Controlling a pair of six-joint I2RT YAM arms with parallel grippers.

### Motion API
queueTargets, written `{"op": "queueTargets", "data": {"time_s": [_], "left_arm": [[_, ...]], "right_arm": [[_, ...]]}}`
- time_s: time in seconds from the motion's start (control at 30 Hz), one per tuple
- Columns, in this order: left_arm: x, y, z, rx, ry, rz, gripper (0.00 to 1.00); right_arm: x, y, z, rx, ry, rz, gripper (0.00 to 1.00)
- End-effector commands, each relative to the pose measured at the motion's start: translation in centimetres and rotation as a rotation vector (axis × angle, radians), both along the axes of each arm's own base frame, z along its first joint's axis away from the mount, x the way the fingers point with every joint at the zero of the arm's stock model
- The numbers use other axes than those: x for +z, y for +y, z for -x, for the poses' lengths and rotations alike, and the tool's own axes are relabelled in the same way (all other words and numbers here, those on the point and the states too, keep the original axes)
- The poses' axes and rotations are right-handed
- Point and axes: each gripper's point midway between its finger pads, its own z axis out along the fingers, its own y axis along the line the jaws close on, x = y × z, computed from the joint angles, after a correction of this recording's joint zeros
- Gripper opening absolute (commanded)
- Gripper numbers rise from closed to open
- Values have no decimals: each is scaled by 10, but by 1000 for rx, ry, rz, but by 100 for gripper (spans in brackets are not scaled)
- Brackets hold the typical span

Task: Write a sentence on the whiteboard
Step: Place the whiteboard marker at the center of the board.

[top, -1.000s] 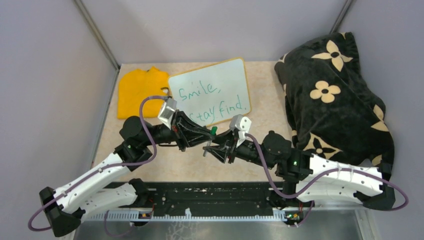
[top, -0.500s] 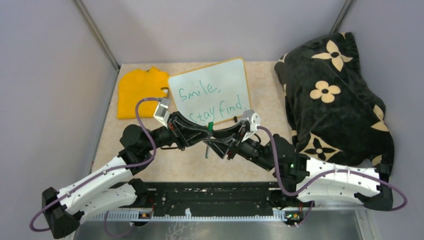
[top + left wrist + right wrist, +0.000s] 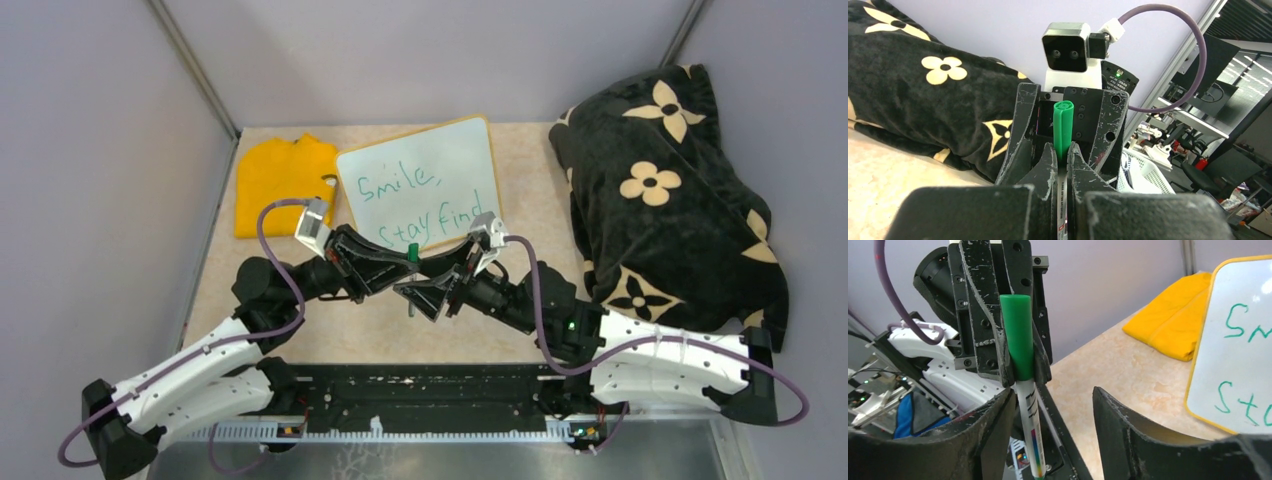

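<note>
The whiteboard [image 3: 425, 180] lies flat at the back centre, with the green sentence [image 3: 420, 205] "Smile, Stay find." in two lines; its left part shows in the right wrist view [image 3: 1243, 340]. My left gripper [image 3: 405, 262] is shut on a marker [image 3: 411, 250] with a green cap [image 3: 1063, 127] and a white barrel [image 3: 1030, 430], held upright above the table in front of the board. My right gripper [image 3: 420, 290] is open and faces the left one. In the right wrist view the barrel stands between its open fingers [image 3: 1128, 430], close to the left one.
A folded yellow cloth [image 3: 275, 180] lies left of the board. A black blanket with cream flowers [image 3: 670, 190] is heaped along the right side. Grey walls close in the left and back. Both arms cross the middle of the beige table [image 3: 340, 330].
My right gripper has opened wider at the marker, its open fingers now around the barrel. My left gripper has drawn slightly left with the marker.
</note>
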Motion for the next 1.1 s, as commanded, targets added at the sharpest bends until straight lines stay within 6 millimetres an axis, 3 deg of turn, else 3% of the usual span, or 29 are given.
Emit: {"op": "queueTargets", "data": {"time_s": [0.0, 0.07, 0.2, 0.33, 0.53, 0.57, 0.6, 0.63, 0.7, 0.8, 0.93, 1.07], "left_arm": [[10, 7, 3, 12, -31, 47, 0], [11, 7, 4, 12, -33, 48, 0], [12, 9, 5, 11, -37, 51, 0], [12, 10, 6, 13, -41, 55, 0], [12, 13, 5, 30, -44, 53, 0], [11, 13, 4, 40, -44, 50, 0], [11, 14, 2, 52, -41, 48, 7], [11, 15, 0, 68, -41, 47, 21], [9, 18, -7, 115, -32, 35, 63], [11, 30, -20, 229, -18, 19, 97], [3, 67, -53, 511, 42, -13, 99], [-30, 101, -80, 763, 40, -169, 99]], "right_arm": [[28, 1, 9, 76, 33, -120, 60], [29, 1, 10, 92, 45, -135, 56], [33, 4, 13, 133, 64, -164, 36], [33, 7, 15, 190, 92, -185, 29], [29, 11, 18, 235, 104, -181, 1], [28, 11, 18, 235, 100, -176, 0], [27, 10, 18, 233, 95, -166, 0], [25, 9, 17, 221, 87, -149, 0], [19, 5, 13, 183, 72, -94, 0], [7, -5, -3, 79, 45, 29, 0], [-34, -29, -35, -128, 35, 297, 0], [-94, -52, -63, -289, 46, 620, 0]]}}
